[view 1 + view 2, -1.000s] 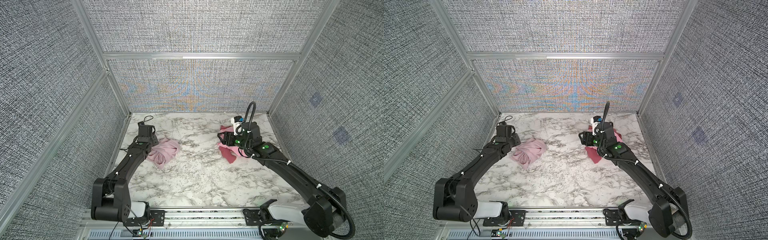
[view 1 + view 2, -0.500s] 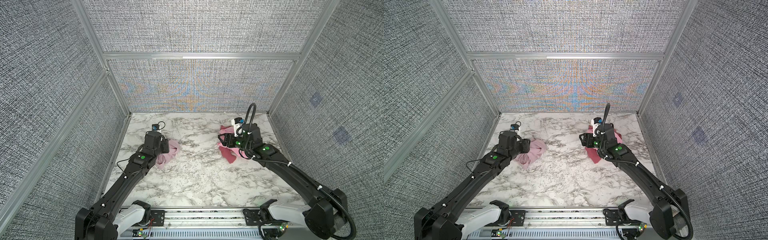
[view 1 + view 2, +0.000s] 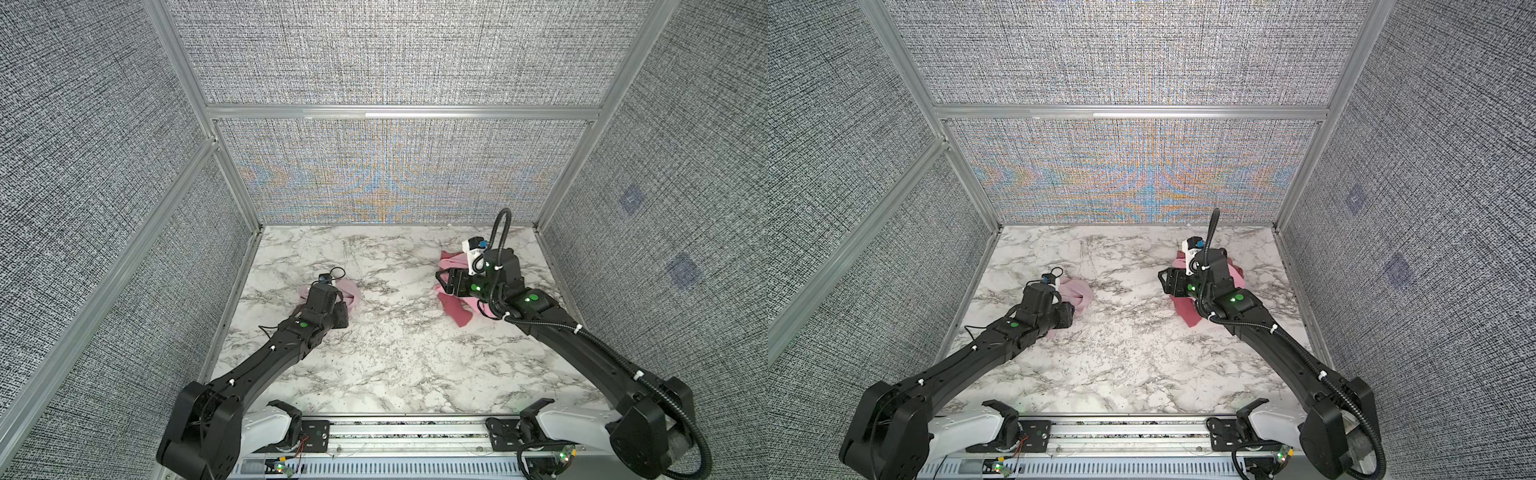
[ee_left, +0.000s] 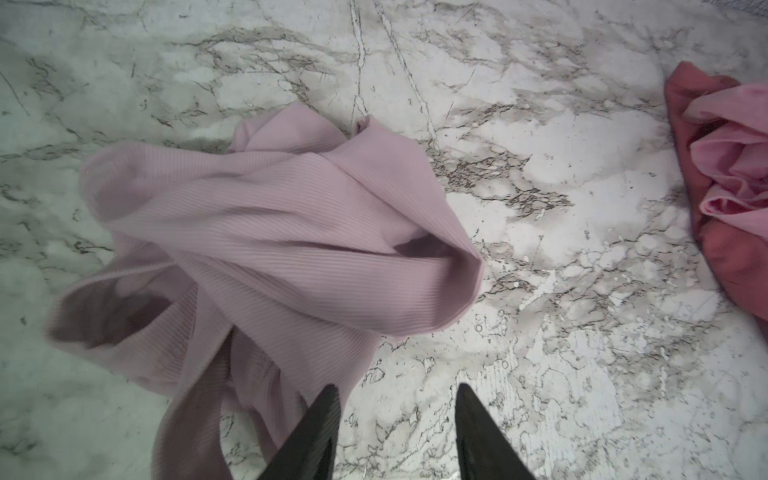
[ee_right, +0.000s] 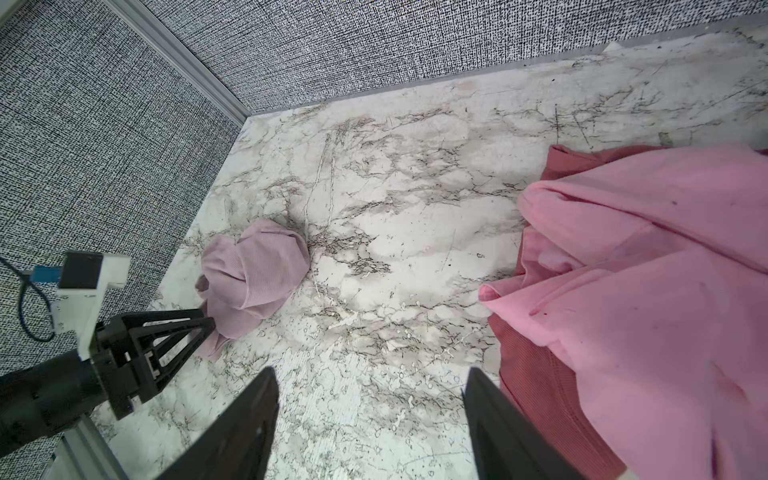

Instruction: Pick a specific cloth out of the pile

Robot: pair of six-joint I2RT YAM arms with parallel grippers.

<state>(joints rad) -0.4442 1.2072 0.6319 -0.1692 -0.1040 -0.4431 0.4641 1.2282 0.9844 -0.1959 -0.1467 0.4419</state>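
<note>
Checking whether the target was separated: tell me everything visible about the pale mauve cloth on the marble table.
The pale mauve cloth is a dull, light pink, finely ribbed fabric, crumpled into loose folds with open pockets and a strip trailing off. It lies alone on the marble table, apart from the pile of brighter pink and rose-red cloths. The open left end effector sits at its edge, nothing between the jaws; contact is unclear.

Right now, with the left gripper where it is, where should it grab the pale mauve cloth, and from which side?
Take the cloth by its puffed fold, the edge nearest the pile. It stands off the marble with a hollow beneath, so a finger can probably slip under. Come from the robot's side, where the open left gripper sits.
</note>
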